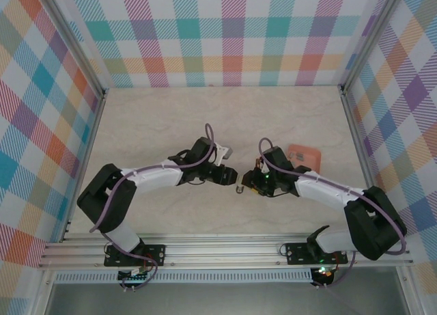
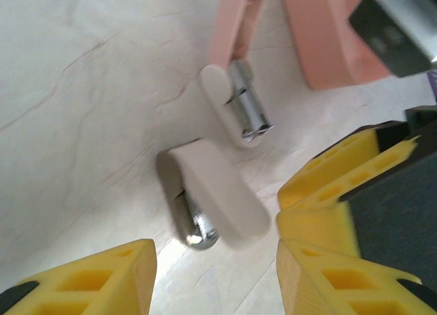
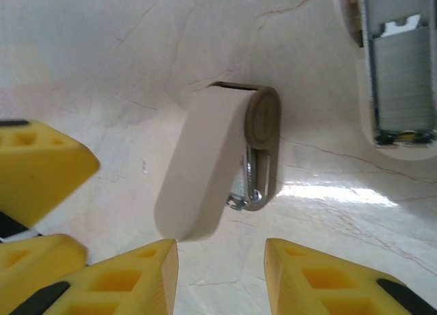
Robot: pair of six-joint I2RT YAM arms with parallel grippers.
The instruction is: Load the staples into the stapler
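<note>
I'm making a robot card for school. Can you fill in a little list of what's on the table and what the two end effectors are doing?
Stapler: beige, lying on the table
Staples: grey strip in a metal channel
Tray: salmon-orange, on the table
Left end effector: open, holding nothing
Right end effector: open, stapler just ahead

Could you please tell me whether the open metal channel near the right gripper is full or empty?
Full: ribbed grey staples fill most of the channel, below a white pusher.
</note>
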